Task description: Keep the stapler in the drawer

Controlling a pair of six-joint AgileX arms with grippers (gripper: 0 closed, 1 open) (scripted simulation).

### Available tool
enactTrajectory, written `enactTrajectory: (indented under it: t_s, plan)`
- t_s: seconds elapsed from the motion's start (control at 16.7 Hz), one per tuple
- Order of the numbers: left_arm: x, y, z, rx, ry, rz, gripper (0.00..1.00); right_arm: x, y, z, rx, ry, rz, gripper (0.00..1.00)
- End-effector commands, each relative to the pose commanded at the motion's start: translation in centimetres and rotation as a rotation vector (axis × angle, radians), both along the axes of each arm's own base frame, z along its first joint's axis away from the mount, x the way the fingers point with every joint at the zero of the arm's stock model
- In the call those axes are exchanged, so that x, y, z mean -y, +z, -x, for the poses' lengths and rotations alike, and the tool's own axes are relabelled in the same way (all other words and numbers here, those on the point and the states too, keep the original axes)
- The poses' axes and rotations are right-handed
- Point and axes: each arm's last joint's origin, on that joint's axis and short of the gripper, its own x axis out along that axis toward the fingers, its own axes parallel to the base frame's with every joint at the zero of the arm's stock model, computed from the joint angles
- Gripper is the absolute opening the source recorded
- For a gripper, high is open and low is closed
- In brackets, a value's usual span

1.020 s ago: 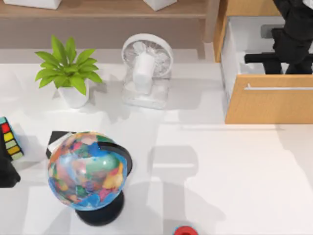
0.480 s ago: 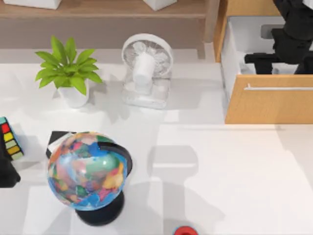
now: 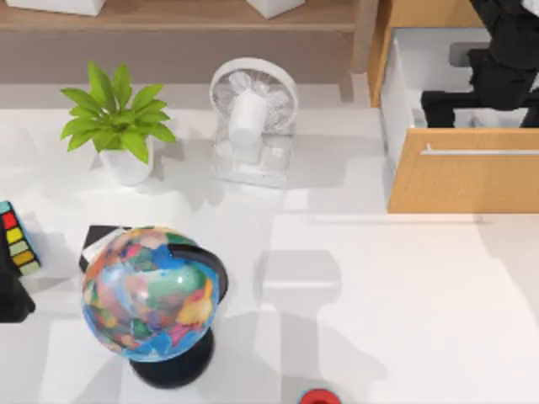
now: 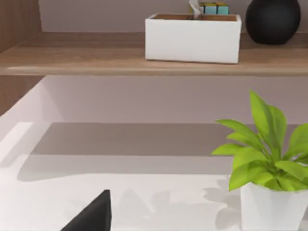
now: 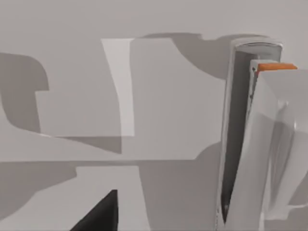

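Right arm: black, reaching over the pulled-out light orange-brown wood-fronted drawer [image 3: 463,172] at the bench's far right corner, and its right claw [image 3: 480,108] is hanging inside the white interior.
Right claw state: cannot tell whether it is released or clenched.
Stapler: the small slim white stapler [image 5: 255,144] is lying on the drawer's white floor in the right wrist view, just beside a dark fingertip [image 5: 98,214], and an orange tip is showing at one end.
Drawer: standing open, its thin silver bar handle [image 3: 480,152] running along the front.
Left arm: sitting parked at the bench's left edge; left claw state: cannot tell.
Bench [image 3: 379,303]: white, carrying a round white desk fan [image 3: 253,118], a green potted plant [image 3: 118,126] and a colourful globe [image 3: 152,290].
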Motion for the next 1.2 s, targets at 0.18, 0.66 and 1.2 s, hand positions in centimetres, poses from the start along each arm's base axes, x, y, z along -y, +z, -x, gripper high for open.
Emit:
enactTrajectory:
  t_s: [0.18,0.66,1.2]
  plan:
    - [0.0,0.0,0.0,0.000,0.000,0.000,1.00,-0.1,0.0,0.0,0.000,0.001,0.000,1.00]
    - [0.0,0.0,0.0,0.000,0.000,0.000,1.00,0.0,6.7,1.7,0.299,0.177,-0.017,1.00]
    - [0.0,0.0,0.0,0.000,0.000,0.000,1.00,-7.6,7.8,7.9,0.817,0.790,0.046,1.00]
